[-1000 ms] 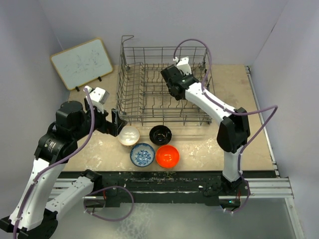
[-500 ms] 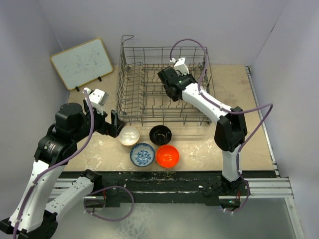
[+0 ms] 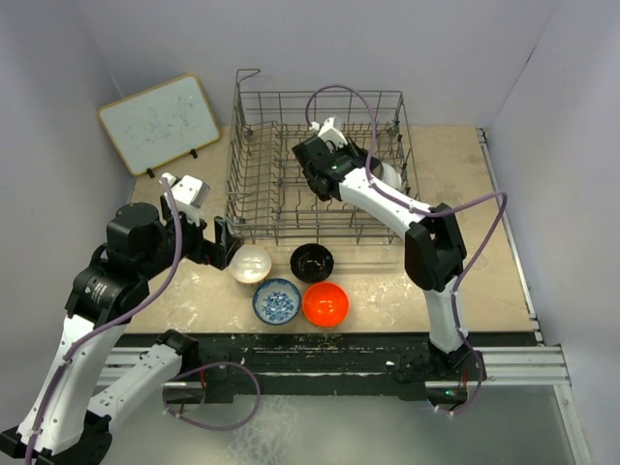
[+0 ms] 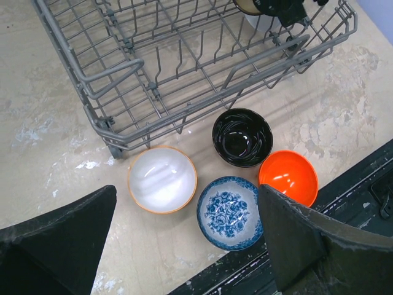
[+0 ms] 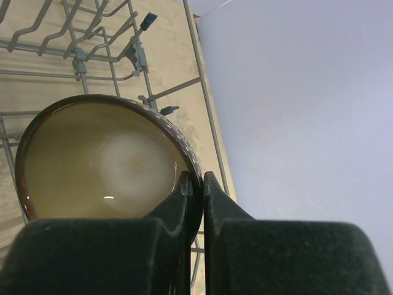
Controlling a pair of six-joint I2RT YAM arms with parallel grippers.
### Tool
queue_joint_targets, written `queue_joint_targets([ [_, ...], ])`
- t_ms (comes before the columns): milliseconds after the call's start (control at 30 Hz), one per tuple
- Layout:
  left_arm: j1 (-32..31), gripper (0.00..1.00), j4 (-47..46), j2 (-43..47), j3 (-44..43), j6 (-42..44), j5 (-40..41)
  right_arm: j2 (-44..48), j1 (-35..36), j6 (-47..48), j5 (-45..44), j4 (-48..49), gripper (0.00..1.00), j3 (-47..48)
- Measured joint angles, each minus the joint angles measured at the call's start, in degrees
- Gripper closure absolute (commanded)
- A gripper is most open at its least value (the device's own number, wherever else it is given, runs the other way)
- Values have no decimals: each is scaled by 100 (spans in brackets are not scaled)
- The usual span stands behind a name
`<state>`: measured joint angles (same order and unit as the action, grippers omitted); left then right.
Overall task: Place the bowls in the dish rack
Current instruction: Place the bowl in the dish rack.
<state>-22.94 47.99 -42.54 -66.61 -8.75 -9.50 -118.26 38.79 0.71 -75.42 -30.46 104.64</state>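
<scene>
Right hand [image 5: 195,181] farther left over dish rack [image 3: 266,184], tight on brown-rimmed bowl [image 5: 104,160]; left hand [image 4: 187,196] agape.

A white board [image 3: 160,122] with a light wooden frame stands at about ten o'clock in the overhead view, propped at a tilt on small dark feet, with faint scribbles across its face. It rests on a beige, stone-patterned table [image 3: 465,194] marked with pale white scuffs [image 4: 27,132]. Plain lilac-grey walls [image 3: 572,145] close the scene from nine through twelve to three o'clock. At six o'clock a black strip [image 3: 329,341] edges the table, with a silver metal rail [image 3: 523,363] just below it.
</scene>
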Motion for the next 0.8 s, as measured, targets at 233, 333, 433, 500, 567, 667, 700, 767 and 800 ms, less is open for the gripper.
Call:
queue_joint_targets([
  [233, 0, 1, 11, 44, 0, 2, 52, -190, 70, 603, -271, 531, 100, -17],
  [333, 0, 1, 11, 61, 28, 11, 74, -208, 98, 1058, -398, 929, 100, -157],
  [433, 0, 1, 26, 96, 79, 42, 79, -208, 153, 1580, -522, 1429, 100, -343],
  [500, 0, 1, 66, 120, 90, 44, 90, -210, 186, 1934, -564, 1759, 100, -442],
  [567, 0, 1, 83, 144, 90, 44, 101, -212, 223, 2334, -581, 2114, 100, -549],
  [667, 0, 1, 96, 205, 90, 46, 105, -243, 295, 2822, -610, 2494, 100, -634],
  [700, 0, 1, 96, 225, 90, 46, 109, -269, 319, 2966, -612, 2583, 100, -636],
  [767, 0, 1, 98, 247, 90, 55, 120, -352, 363, 3213, -649, 2756, 98, -636],
  [800, 0, 1, 98, 256, 90, 63, 122, -404, 387, 3303, -649, 2830, 95, -636],
])
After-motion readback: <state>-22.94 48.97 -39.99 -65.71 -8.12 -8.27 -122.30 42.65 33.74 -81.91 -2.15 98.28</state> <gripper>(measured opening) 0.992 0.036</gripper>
